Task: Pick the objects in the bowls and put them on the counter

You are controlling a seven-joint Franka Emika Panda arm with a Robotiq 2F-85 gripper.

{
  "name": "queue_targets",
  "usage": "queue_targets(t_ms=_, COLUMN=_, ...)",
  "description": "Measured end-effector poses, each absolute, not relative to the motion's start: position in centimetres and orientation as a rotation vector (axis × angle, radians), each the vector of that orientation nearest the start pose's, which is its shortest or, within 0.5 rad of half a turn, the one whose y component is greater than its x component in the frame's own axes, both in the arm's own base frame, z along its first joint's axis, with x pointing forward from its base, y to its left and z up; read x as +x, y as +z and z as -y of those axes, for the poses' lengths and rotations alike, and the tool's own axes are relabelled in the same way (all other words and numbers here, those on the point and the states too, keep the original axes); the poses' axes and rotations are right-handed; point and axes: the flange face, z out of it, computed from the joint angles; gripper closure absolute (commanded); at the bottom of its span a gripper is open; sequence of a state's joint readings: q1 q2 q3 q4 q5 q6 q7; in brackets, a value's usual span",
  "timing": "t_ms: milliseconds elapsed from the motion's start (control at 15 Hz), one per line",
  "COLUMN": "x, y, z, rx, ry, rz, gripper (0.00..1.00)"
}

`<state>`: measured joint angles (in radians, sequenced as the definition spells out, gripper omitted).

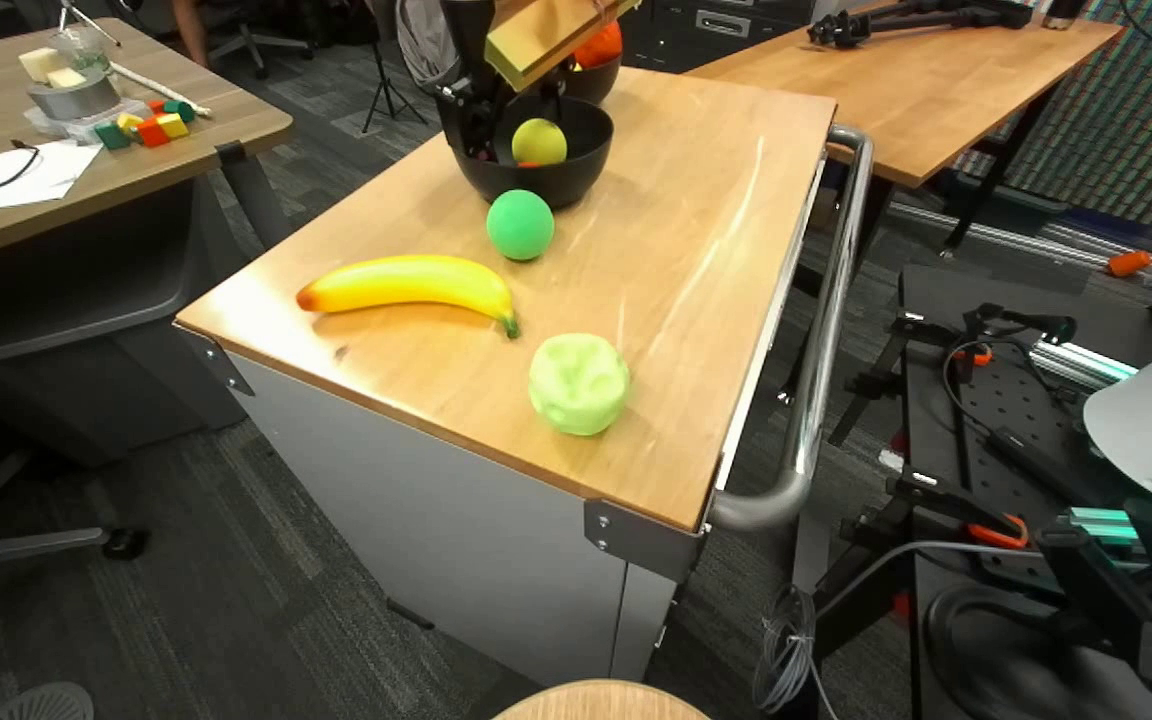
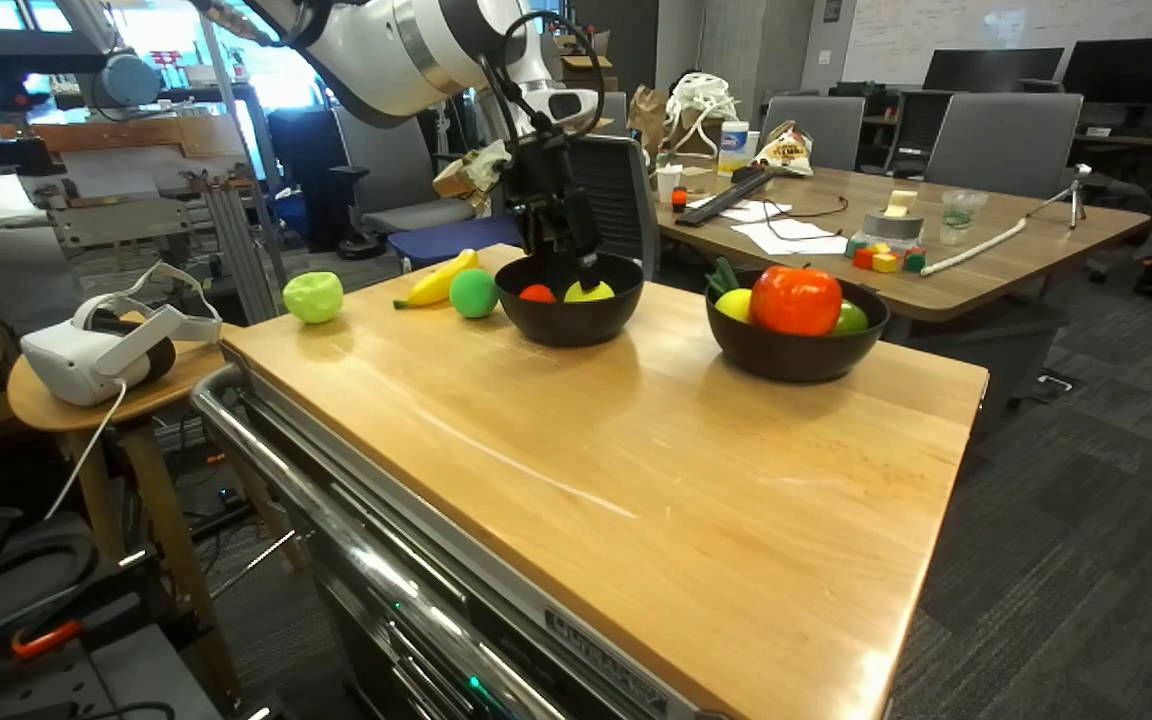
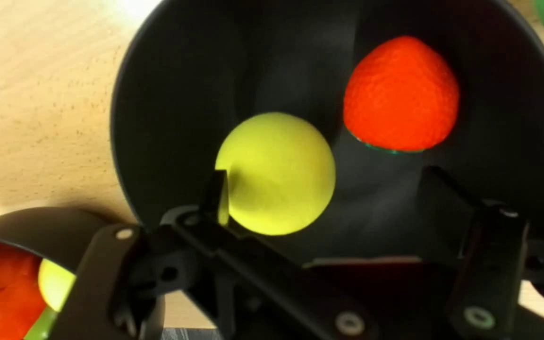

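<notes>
A yellow ball and a red strawberry-like fruit lie in a black bowl. My gripper points down into this bowl, its fingers wide apart. The left finger in the wrist view is at the ball's edge; the other finger is well apart from it. Whether the left finger touches the ball I cannot tell. A dim dark red shape shows low between the fingers. A further black bowl holds a large red fruit, a yellow fruit and a green fruit.
On the wooden counter lie a banana, a green ball and a light green fruit, beside the bowl with the gripper. A metal handle runs along one counter edge. A headset rests on a stool.
</notes>
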<state>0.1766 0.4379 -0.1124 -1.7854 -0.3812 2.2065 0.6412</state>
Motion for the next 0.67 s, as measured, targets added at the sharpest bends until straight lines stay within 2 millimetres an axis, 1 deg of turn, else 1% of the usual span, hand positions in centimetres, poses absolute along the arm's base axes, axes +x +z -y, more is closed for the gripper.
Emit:
queue_targets(t_ms=133, x=65.23, y=30.85, z=-3.51, rx=-3.431, ry=-0.17, rz=-0.565, gripper=0.0)
queue_targets(t_ms=467, x=65.32, y=30.81, z=-3.05, rx=-3.444, ry=-0.169, rz=-0.54, gripper=0.0)
queue_targets(t_ms=667, x=65.37, y=30.78, z=-2.89, rx=-3.491, ry=-0.192, rz=-0.488, gripper=0.0)
